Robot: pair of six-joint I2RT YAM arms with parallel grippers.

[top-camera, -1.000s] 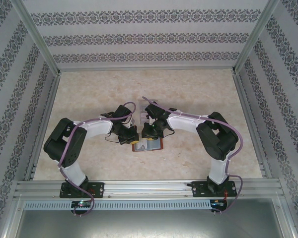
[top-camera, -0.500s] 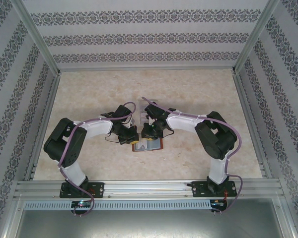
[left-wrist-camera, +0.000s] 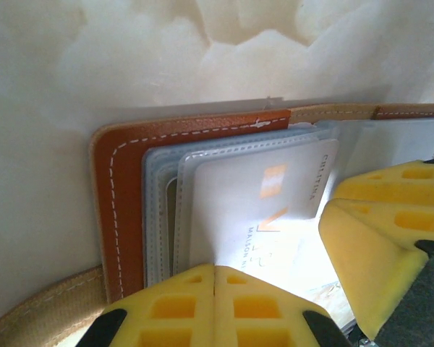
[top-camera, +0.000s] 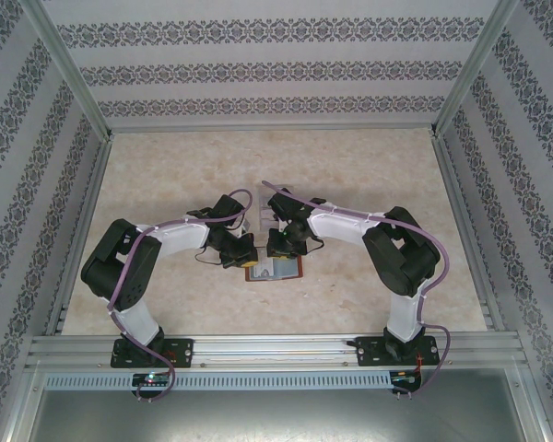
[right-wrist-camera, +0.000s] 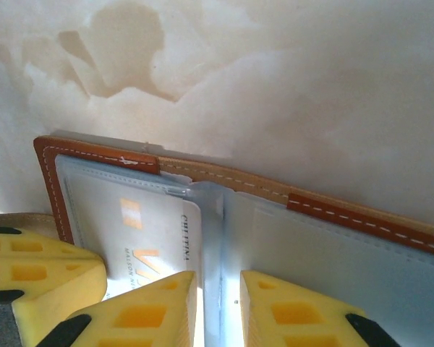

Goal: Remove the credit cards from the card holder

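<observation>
Left tool, pressed together, is touching a whitish "MAISON" card in a reddish-brown leather card holder — right tool straddling its fold, grip unclear.

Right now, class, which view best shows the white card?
Left wrist: the white card lies broadside, with its orange marks and lettering visible. Right wrist catches part of it. Top external is too distant, and the arms overlap the card holder.
</observation>
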